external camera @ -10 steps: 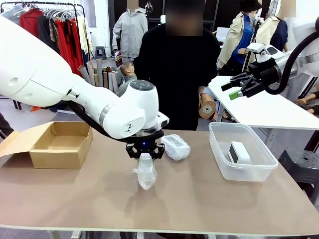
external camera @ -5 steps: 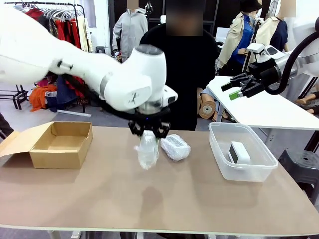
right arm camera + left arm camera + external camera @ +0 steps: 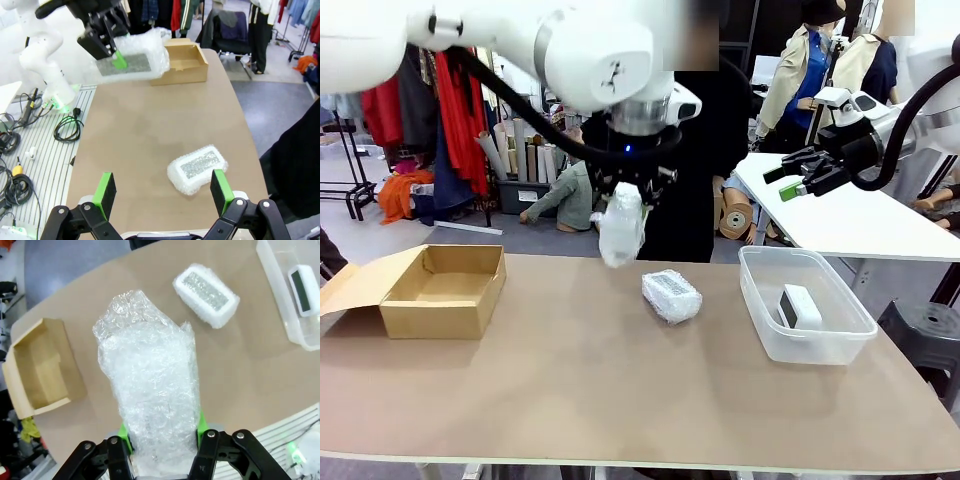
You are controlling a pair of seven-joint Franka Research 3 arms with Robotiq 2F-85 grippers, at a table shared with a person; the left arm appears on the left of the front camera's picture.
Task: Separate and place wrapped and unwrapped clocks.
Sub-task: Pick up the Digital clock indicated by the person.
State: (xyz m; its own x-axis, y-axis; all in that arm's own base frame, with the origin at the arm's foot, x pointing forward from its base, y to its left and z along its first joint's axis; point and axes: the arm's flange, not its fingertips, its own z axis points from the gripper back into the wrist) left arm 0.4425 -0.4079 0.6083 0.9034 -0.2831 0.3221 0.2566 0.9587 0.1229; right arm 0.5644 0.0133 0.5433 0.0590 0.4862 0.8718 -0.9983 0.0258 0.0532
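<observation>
The robot's left hand [image 3: 625, 195] hangs high above the middle of a brown surface [image 3: 570, 400], its two fingers clamped on the upper end of a long bundle [image 3: 620, 225] of crinkly whitish-clear bubble film. The long bundle dangles below the fingers, well clear of the surface. In the left wrist view, the green pads [image 3: 200, 422] of the left hand [image 3: 160, 440] press into both sides of the long bundle [image 3: 150, 390]. A squat bundle [image 3: 671, 295] in the same film lies on the surface, right of centre, between an open brown cardboard box [image 3: 440, 305] at the left and a clear rectangular plastic tub [image 3: 820, 345] at the right. A smooth white block [image 3: 800, 305] with rounded corners rests inside the tub. The right hand [image 3: 790, 180] hovers up at the right, fingers spread wide apart and holding nothing. In its wrist view, the right hand [image 3: 163, 195] looks down on the squat bundle [image 3: 197, 167]. A person [image 3: 720, 150] in a black top stands at the far side.
</observation>
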